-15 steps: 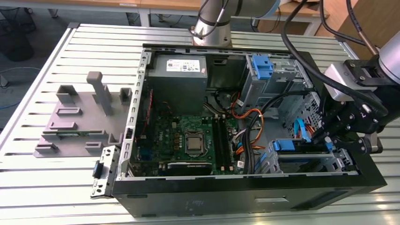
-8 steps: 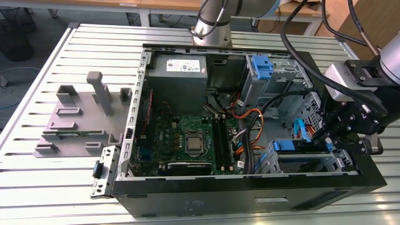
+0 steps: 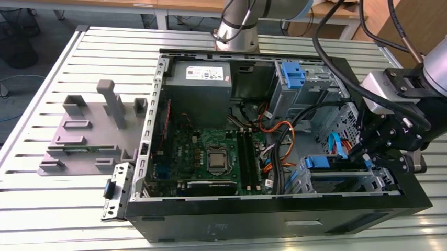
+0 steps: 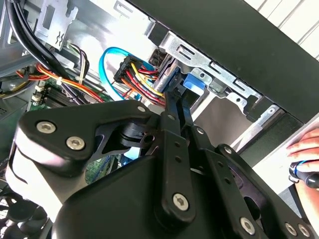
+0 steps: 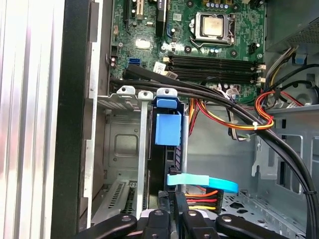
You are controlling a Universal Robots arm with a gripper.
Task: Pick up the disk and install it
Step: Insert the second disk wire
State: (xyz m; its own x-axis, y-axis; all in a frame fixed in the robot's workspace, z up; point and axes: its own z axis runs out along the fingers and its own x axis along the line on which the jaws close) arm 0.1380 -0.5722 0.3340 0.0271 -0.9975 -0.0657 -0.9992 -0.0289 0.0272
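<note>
Seemingly closed, my black gripper (image 4: 175, 107) presses the blue-bracketed silver disk (image 5: 167, 128) seated upright in the grey metal drive cage (image 5: 117, 144).

The claw (image 3: 380, 151) hangs inside the open computer case (image 3: 209, 227) at the drive cage (image 3: 342, 180), where the disk (image 5: 168, 127) sits slotted. Beyond the claw lies the motherboard (image 3: 209, 157); the case rests on the tabletop (image 3: 56, 204).

Matt black metal case (image 3: 279, 219)
</note>
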